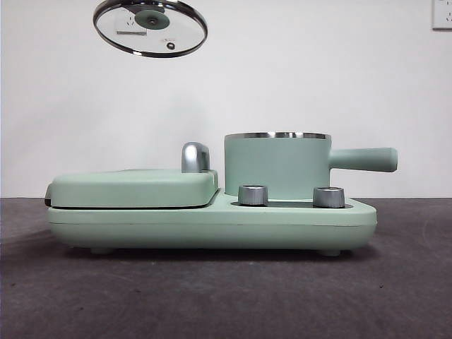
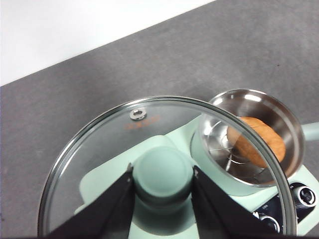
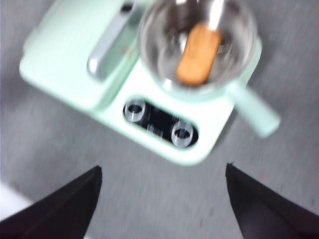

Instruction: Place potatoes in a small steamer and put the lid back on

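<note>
Potato lying inside the small steamer, uncovered. Lid held high and left of it, knob pinched by left gripper jaws. Right gripper above the bench, jaws spread, empty.

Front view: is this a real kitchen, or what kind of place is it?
Probably a test bench, not a kitchen: one mint-green cooker alone on a grey mat, a bare white wall, and the lid held aloft.
</note>
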Motion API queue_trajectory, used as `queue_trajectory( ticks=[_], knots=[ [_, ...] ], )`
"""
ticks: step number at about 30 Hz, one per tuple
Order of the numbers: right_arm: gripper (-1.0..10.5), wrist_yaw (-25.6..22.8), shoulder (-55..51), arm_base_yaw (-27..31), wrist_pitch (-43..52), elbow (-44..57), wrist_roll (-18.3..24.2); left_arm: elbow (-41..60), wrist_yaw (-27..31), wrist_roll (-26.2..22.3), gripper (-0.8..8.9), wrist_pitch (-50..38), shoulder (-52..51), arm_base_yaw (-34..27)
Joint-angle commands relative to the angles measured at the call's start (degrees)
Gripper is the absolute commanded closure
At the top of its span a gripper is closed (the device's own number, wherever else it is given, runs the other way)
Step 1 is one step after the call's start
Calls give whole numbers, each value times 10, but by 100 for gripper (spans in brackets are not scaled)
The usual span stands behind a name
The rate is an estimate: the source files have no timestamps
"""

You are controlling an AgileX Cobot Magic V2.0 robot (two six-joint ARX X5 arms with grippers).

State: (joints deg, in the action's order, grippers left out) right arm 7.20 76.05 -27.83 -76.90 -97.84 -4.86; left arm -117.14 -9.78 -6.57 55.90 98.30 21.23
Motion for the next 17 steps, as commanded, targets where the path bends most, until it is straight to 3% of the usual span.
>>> queue_trajectory(
  ticks=[1,9,17],
  knots=[
    [556,4,-74,-15,-5,78,-3,-20,-3,2,695,-17,14,13],
    [556,2,-323,-32,146,335,-104,-20,-3,2,696,-17,44,61],
    [556,-7,-520,-32,177,487,-158,-20,-4,2,696,-47,85,117]
  ],
)
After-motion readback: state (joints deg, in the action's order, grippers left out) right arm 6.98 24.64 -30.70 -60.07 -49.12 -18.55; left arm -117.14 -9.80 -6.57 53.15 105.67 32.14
